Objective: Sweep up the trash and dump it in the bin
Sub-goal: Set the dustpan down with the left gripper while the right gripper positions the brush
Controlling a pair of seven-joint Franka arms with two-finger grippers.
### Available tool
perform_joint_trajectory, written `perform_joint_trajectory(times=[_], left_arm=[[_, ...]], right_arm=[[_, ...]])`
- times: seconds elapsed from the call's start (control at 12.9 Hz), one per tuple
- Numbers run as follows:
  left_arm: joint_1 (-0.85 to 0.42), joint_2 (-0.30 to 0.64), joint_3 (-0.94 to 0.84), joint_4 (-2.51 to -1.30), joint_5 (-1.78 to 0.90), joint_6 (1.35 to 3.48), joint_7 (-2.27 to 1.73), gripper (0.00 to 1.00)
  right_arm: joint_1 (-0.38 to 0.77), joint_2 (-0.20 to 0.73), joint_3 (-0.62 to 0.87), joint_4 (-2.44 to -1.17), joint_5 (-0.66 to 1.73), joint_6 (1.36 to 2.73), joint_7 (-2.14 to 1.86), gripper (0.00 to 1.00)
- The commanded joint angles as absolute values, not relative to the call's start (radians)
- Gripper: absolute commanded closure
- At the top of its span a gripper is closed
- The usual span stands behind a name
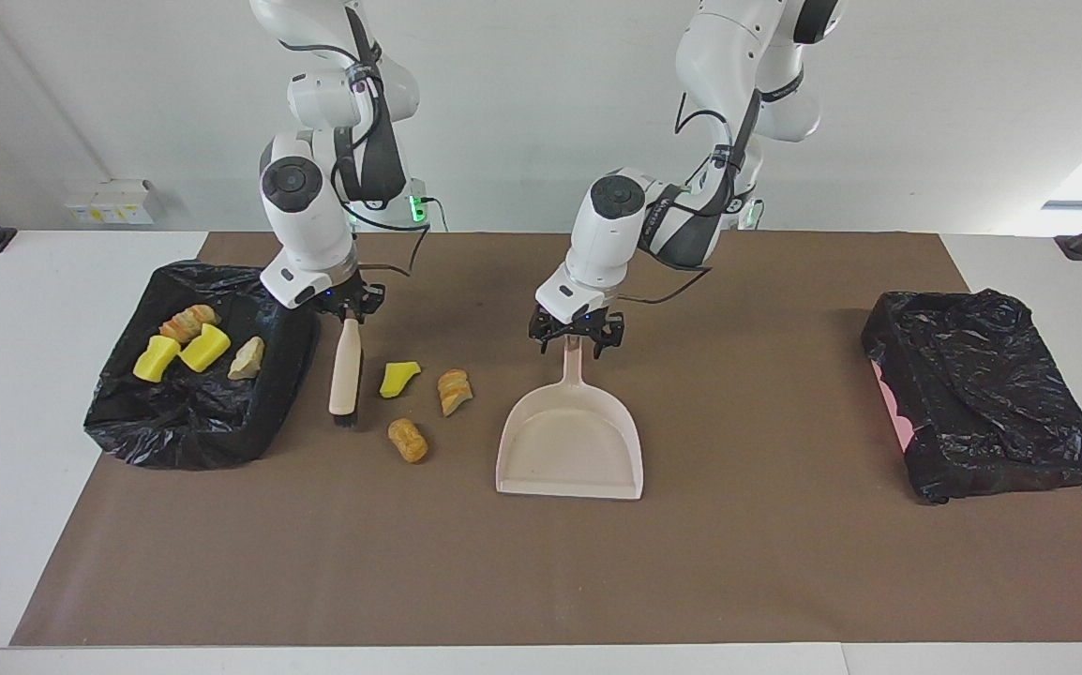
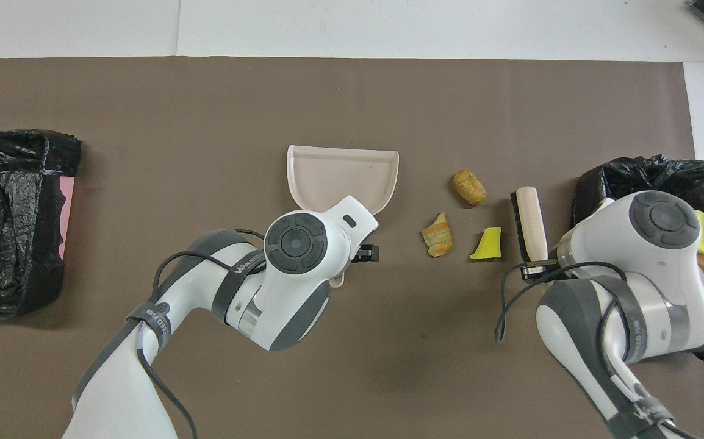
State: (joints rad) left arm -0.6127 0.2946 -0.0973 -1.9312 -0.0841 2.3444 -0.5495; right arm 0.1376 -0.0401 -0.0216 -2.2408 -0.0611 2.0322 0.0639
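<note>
Three pieces of trash lie on the brown mat: a yellow chunk, a striped bread lump and a tan lump. My right gripper is shut on the handle of a beige brush. The bristles rest down on the mat between the trash and the black-lined bin. The beige dustpan lies beside the trash, toward the left arm's end. My left gripper is open, low over the dustpan's handle, with a finger on either side.
Several scraps lie in the bin at the right arm's end. A second black-bagged box sits at the left arm's end. The brown mat covers most of the table.
</note>
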Motion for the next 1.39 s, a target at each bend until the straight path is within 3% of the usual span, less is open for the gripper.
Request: perform_joint_trajectory(times=[0.0, 0.15, 0.23, 0.31, 0.77, 1.31], left_arm=[[-0.629, 0.302, -0.080, -1.916, -0.068, 2.342, -0.551, 0.36], [-0.626, 0.299, -0.077, -1.904, -0.057, 2.315, -0.551, 0.69], [-0.626, 0.295, -0.075, -1.904, -0.049, 2.306, -0.551, 0.95], [-0.626, 0.295, -0.075, -1.904, -0.048, 2.306, -0.551, 1.00], [-0.554, 0.210, -0.072, -1.904, 0.118, 2.209, -0.338, 1.00], [-0.413, 0.077, -0.074, -1.921, 0.117, 2.022, 0.185, 1.00]], right_arm=[[0.121, 0.052, -0.011, -2.156, -0.071, 2.051, -0.081, 1.00], [0.129, 0.125, -0.011, -2.082, -0.075, 2.062, -0.151, 1.00], [0.133, 0.138, -0.011, -2.065, -0.075, 2.060, -0.181, 1.00], [0.136, 0.138, -0.011, -2.063, -0.075, 2.060, -0.189, 1.00], [0.161, 0.132, -0.006, -2.068, -0.078, 2.060, -0.417, 1.00], [0.305, 0.111, 0.002, -2.075, -0.055, 2.040, -0.517, 1.00]])
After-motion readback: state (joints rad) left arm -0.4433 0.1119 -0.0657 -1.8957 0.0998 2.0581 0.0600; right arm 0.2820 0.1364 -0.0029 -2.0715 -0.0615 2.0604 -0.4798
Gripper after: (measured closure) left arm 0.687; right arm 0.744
